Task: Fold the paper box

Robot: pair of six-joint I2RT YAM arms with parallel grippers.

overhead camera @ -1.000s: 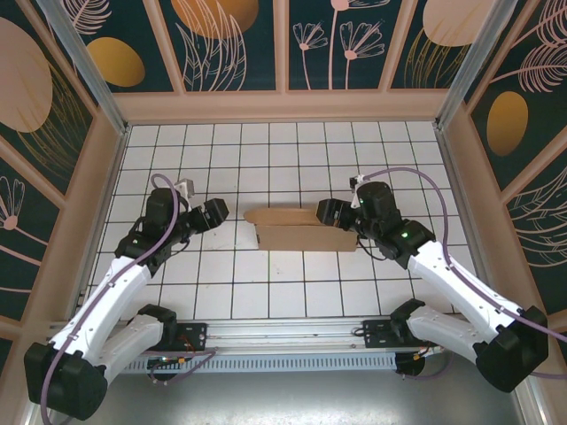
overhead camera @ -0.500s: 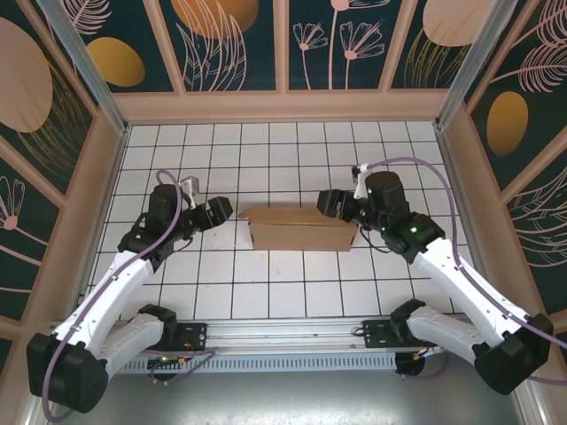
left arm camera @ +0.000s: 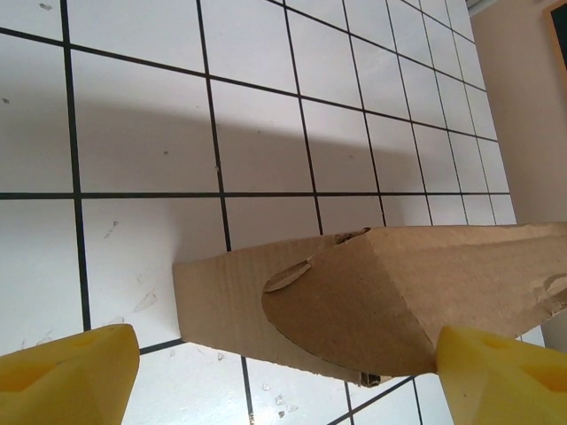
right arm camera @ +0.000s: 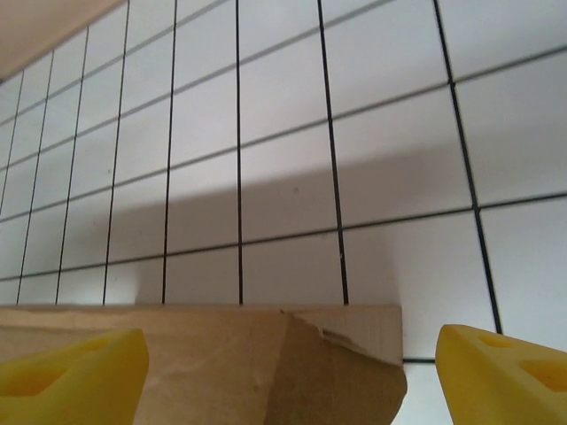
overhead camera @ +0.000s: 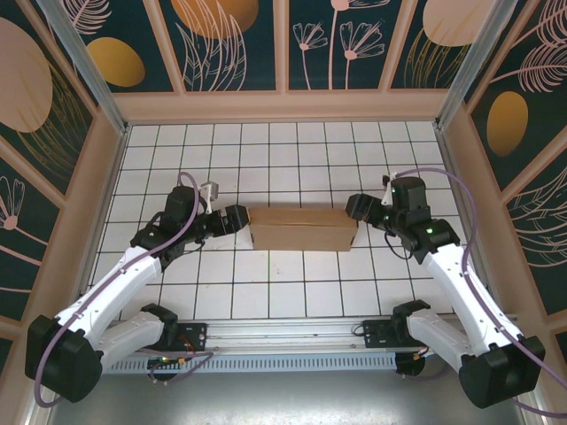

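The paper box [overhead camera: 301, 228] is a closed, shallow brown cardboard box lying on the white tiled floor [overhead camera: 266, 150], mid-table. My left gripper [overhead camera: 237, 220] sits at its left end, open; the box end with a rounded tuck flap [left arm camera: 372, 301] lies between its yellow fingertips [left arm camera: 66, 376]. My right gripper [overhead camera: 356, 209] sits at the box's right end, open; the box end [right arm camera: 266, 363] shows between its yellow fingertips [right arm camera: 505, 376]. Neither gripper clamps the cardboard.
Wooden side walls [overhead camera: 89, 186] and a decorated back panel [overhead camera: 283, 44] enclose the tiled area. A metal rail with the arm bases [overhead camera: 283, 341] runs along the near edge. Open tiles lie behind and in front of the box.
The box's raised top flap has come down and the box now looks closed. The left gripper moved right to the box's left end. The right gripper drew back right.
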